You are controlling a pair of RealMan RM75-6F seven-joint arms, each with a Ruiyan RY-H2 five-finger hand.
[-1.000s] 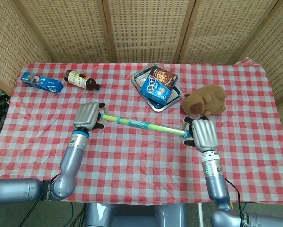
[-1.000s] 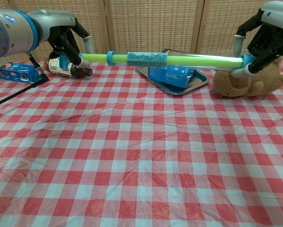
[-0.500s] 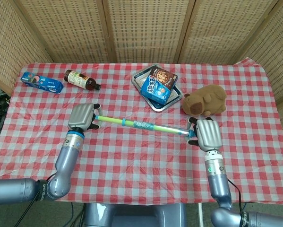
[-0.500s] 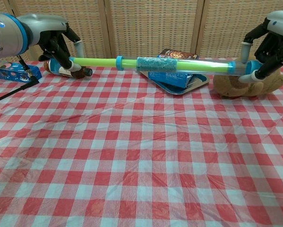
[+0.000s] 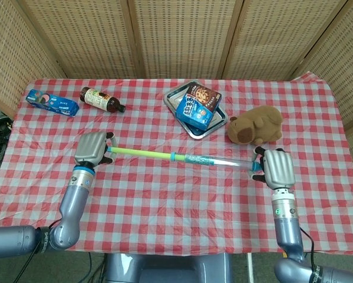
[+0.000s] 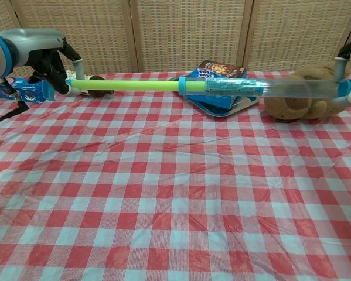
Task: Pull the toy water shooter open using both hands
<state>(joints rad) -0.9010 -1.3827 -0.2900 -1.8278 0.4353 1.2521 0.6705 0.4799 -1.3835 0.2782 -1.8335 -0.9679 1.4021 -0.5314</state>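
Gripping opposite ends, left hand (image 5: 92, 147) and right hand (image 5: 277, 168) hold the slim plastic shooter (image 5: 182, 157).

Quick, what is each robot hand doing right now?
Left hand: holding the green rod end of the water shooter.
Right hand: holding its clear tube end.

No wording can be read with certainty. The blue packet (image 5: 52, 102) near the bench's far left corner carries white lettering too small to make out, and the print on the box in the metal tray (image 5: 182, 92) is blurred.
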